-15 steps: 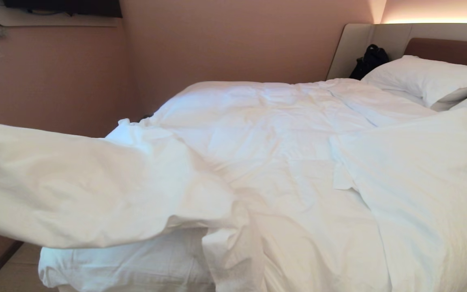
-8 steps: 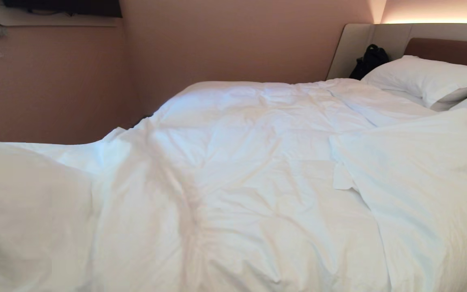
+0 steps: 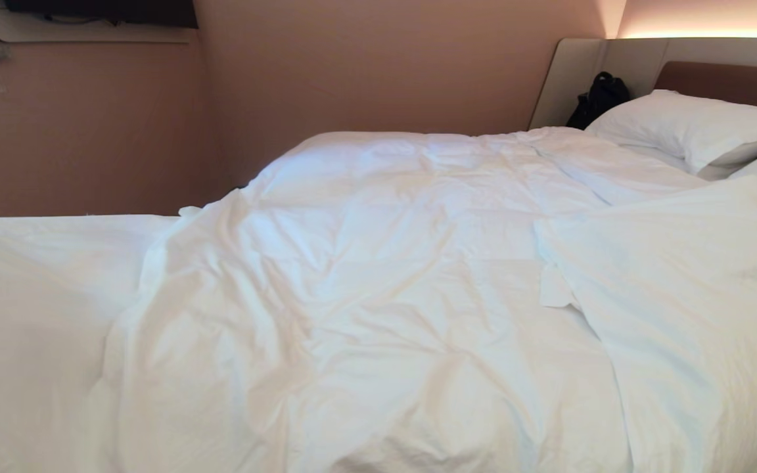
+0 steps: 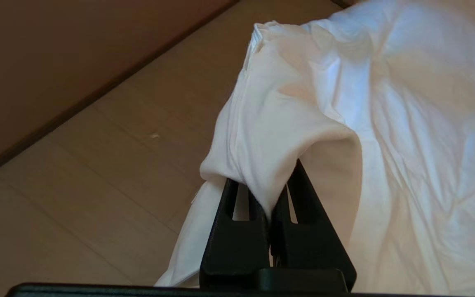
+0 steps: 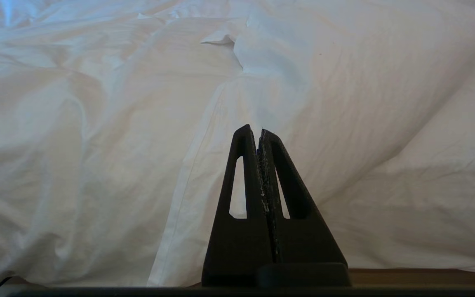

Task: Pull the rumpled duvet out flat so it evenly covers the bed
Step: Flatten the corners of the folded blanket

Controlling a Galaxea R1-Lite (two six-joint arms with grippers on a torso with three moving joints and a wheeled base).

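puffy white wrinkled duvet [image 4: 386, 123] bunches between pinching left gripper [image 4: 269, 206] jaws.

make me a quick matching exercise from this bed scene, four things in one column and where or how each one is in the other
Things
1. left gripper
2. right gripper
3. pillow
4. black bag

Places or states
A. propped against the beige headboard panel, behind the pillow
B. shut on a fold of the duvet, above the wooden floor
C. shut on nothing, pointing at the bedding
D. lying at the head of the bed

Pairs: 1-B, 2-C, 3-D, 4-A
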